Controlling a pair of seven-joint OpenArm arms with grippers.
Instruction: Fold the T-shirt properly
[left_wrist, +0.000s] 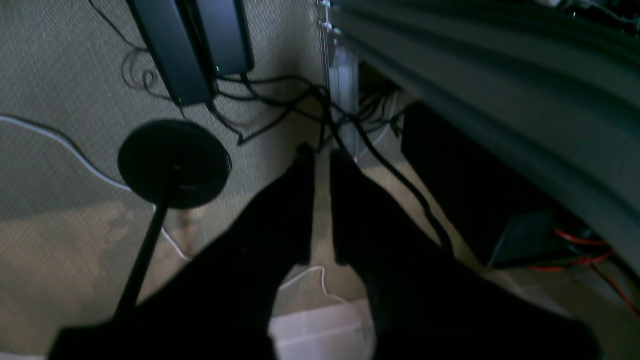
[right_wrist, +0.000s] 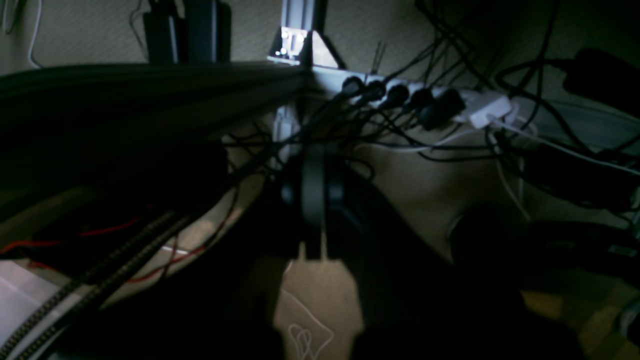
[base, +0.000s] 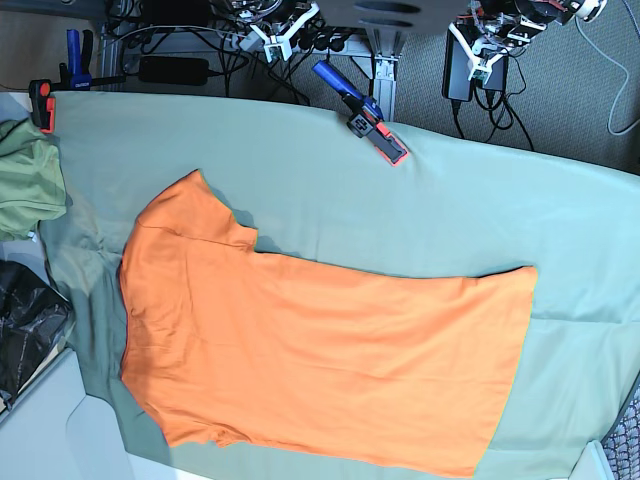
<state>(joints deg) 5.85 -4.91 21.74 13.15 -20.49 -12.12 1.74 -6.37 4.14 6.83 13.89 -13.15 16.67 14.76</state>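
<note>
Base view: the T-shirt (base: 320, 350) lay flat on the table cloth (base: 300, 170), collar toward 9 o'clock, hem toward 3, with neither arm over it. First fold, judged: pinch a long edge at both ends and carry it across evenly. Left gripper (left_wrist: 320, 152) hung empty, fingers slightly apart; right gripper (right_wrist: 312, 200) closed.

T-shirt (base: 320, 350) flat on table cloth (base: 480, 210); clamp (base: 360, 112) behind; garment (base: 25, 180) apparently at left edge.

left gripper (left_wrist: 320, 152) pointing down, jaws slightly parted, right gripper (right_wrist: 312, 250) dark, jaws closed
</note>
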